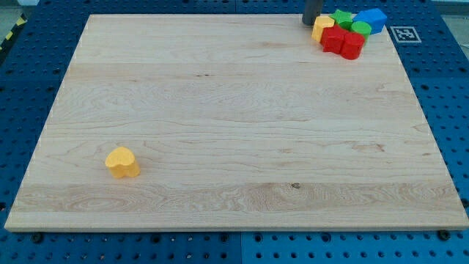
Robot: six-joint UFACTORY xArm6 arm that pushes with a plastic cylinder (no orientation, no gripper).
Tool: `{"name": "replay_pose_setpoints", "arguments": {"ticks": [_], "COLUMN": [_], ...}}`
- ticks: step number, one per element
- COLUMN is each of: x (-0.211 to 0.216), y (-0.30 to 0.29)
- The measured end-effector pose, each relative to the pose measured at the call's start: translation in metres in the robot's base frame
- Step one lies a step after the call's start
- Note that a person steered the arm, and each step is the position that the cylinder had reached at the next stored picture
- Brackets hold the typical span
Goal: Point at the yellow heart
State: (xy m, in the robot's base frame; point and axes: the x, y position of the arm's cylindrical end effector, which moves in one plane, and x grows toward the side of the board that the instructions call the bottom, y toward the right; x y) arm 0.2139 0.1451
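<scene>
The yellow heart (122, 162) lies alone on the wooden board (234, 125) near the view's lower left. My tip (308, 23) is at the view's top edge, right of centre, just left of a cluster of blocks. It is far from the yellow heart, across the board's diagonal. Only the rod's lower end shows.
A tight cluster sits at the view's top right: a yellow block (322, 28), two red blocks (333, 39) (352, 45), a green block (341, 18), another green block (361, 28) and a blue block (372, 20). A fiducial tag (404, 34) lies off the board's right corner.
</scene>
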Motion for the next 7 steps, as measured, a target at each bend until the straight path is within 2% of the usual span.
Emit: {"name": "replay_pose_setpoints", "arguments": {"ticks": [1, 4, 6, 7], "x": [0.004, 0.158, 0.239, 0.293], "y": [-0.035, -0.204, -0.345, -0.375]}}
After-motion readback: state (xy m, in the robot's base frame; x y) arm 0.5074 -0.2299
